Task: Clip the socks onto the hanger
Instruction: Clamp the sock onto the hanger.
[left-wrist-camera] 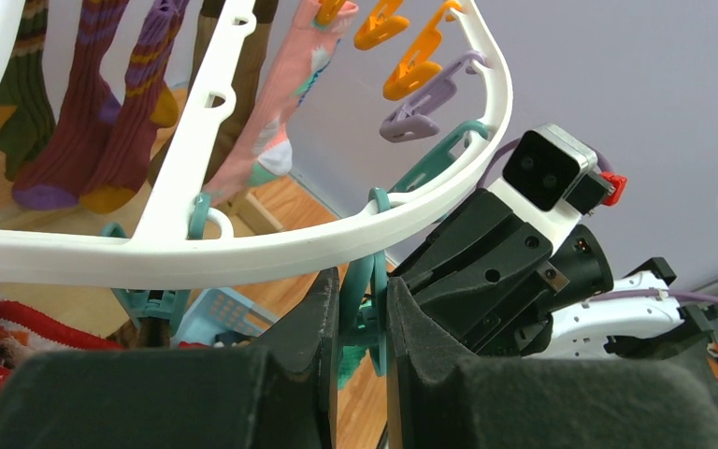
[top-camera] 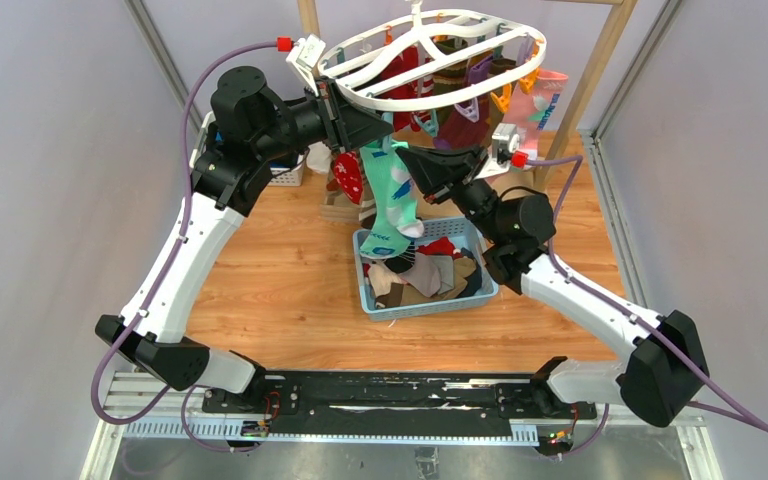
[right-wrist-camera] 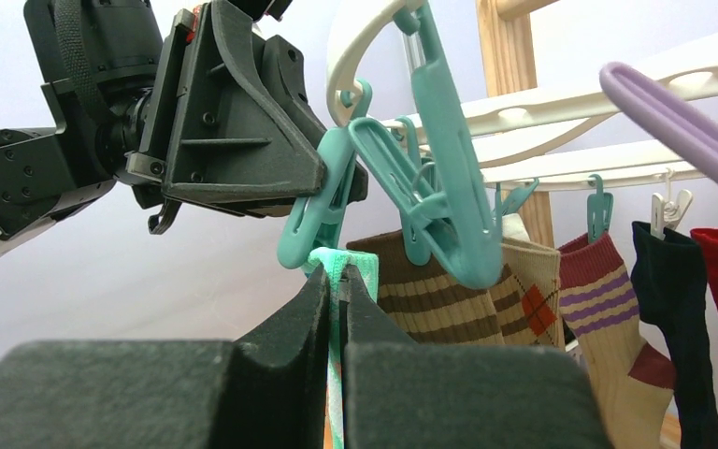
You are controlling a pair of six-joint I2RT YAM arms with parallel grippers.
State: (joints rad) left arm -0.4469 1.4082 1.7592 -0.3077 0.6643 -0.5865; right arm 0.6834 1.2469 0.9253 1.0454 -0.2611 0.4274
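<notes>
The white oval hanger [top-camera: 430,60] hangs at the back with several socks clipped to it. My left gripper [top-camera: 385,128] is shut on a teal clip [left-wrist-camera: 366,299] under the hanger's near rim [left-wrist-camera: 243,248]; the clip also shows in the right wrist view [right-wrist-camera: 323,201]. My right gripper [top-camera: 410,160] is shut on the cuff of a mint green sock [right-wrist-camera: 341,271], holding it up at that clip's mouth. The sock [top-camera: 390,200] hangs down over the blue basket. Whether the clip bites the cuff is hard to tell.
A blue basket [top-camera: 375,300] with several loose socks sits on the wooden table below the hanger. A wooden frame [top-camera: 600,60] holds the hanger up. A white basket [top-camera: 285,175] stands at the back left. Hung socks [right-wrist-camera: 617,309] and spare orange and purple clips [left-wrist-camera: 411,84] dangle nearby.
</notes>
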